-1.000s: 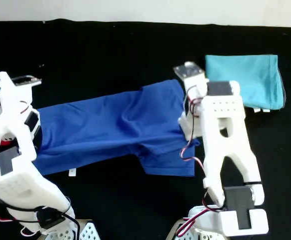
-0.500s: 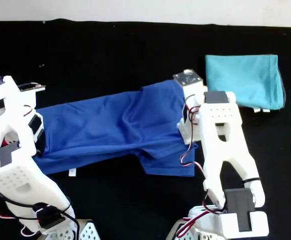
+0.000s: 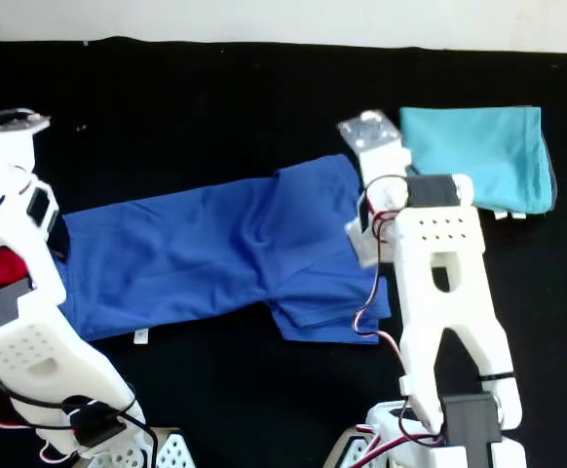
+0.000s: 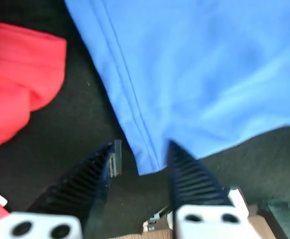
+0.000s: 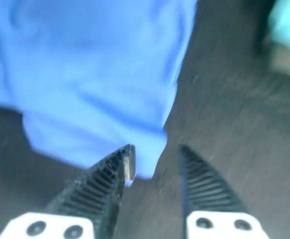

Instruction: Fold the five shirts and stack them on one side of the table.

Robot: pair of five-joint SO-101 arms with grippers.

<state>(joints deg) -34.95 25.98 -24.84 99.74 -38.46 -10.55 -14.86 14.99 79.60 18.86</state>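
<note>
Item: blue shirt point(image 3: 215, 249), lying folded in half lengthwise on the black bench point(image 3: 215, 88); judged still to need further folding.
Long axis: runs across the bench from the left arm to the right arm. The right end lies a little farther from the arm bases than the left end.
Left end: the hem, with a twin row of stitching running along its edge.
Right end: the sleeve end, with both sleeves lying out toward the arm bases.
Left gripper point(image 4: 141, 149): jaws apart, grasping nothing. The hem corner lies between the two tips.
Right gripper point(image 5: 155, 149): jaws apart and empty. A corner of the sleeve end sits just ahead of and between the tips. This view is soft, so contact with the cloth cannot be confirmed.
Governing relation: each arm is nearest its own end of the shirt, so a pinch at both corners looks like the next call.
Material: thin matte knit, limp, with shallow soft creases and no stiffness.
Teal shirt point(image 3: 478, 156): already folded to a neat rectangle on the far right side, near the right arm's wrist.
Red cloth point(image 4: 15, 84): bunched just beside the blue hem, probably another shirt.
</note>
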